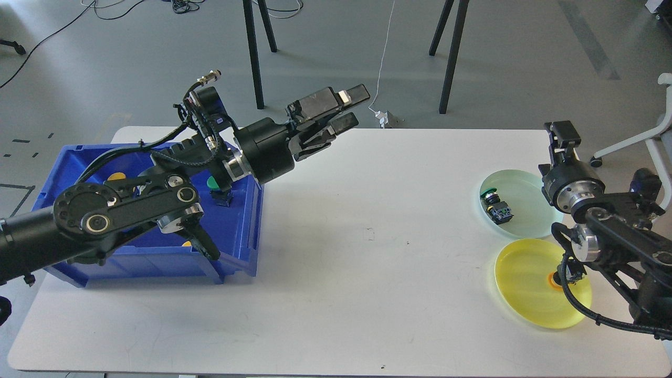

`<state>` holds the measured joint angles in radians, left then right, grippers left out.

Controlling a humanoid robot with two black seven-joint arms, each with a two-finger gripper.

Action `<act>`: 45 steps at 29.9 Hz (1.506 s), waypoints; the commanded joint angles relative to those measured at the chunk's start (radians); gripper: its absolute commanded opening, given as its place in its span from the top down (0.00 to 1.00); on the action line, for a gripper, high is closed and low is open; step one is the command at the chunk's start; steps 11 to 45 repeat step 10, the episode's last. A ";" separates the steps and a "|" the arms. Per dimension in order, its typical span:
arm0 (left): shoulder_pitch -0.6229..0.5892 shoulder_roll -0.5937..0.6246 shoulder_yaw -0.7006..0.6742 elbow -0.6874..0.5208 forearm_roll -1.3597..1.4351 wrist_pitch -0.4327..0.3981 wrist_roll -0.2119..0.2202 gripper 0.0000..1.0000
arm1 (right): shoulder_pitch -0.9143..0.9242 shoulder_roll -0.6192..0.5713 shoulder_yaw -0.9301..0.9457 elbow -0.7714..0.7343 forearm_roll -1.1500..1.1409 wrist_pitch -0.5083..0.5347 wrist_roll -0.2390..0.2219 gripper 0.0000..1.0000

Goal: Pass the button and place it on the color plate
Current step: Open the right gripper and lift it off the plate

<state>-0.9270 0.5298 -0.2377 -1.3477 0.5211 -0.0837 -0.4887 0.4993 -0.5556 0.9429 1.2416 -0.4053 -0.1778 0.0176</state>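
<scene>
Your white rounded counter (pixel 336 273) carries everything. At its left end sits the blue plastic bin (pixel 239 241), holding a green-capped push button (pixel 215 185) and yellow ones partly hidden under your arm. Right of the bin, your left gripper (pixel 344 110) hangs above the counter's far edge, jaws apart and empty. Far right of the bin lie a pale green round plate (pixel 525 205), holding a green button (pixel 496 205), and a yellow round plate (pixel 530 283). Your right gripper (pixel 562 137) stands behind the green plate; you cannot tell its jaws' state.
</scene>
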 commanded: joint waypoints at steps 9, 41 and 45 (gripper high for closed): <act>0.347 0.039 -0.483 0.012 -0.254 -0.405 0.000 0.01 | -0.044 -0.049 0.162 -0.045 0.566 0.666 0.010 0.01; 0.356 0.039 -0.501 0.012 -0.256 -0.405 0.000 0.01 | -0.045 -0.050 0.171 -0.048 0.566 0.666 0.010 0.01; 0.356 0.039 -0.501 0.012 -0.256 -0.405 0.000 0.01 | -0.045 -0.050 0.171 -0.048 0.566 0.666 0.010 0.01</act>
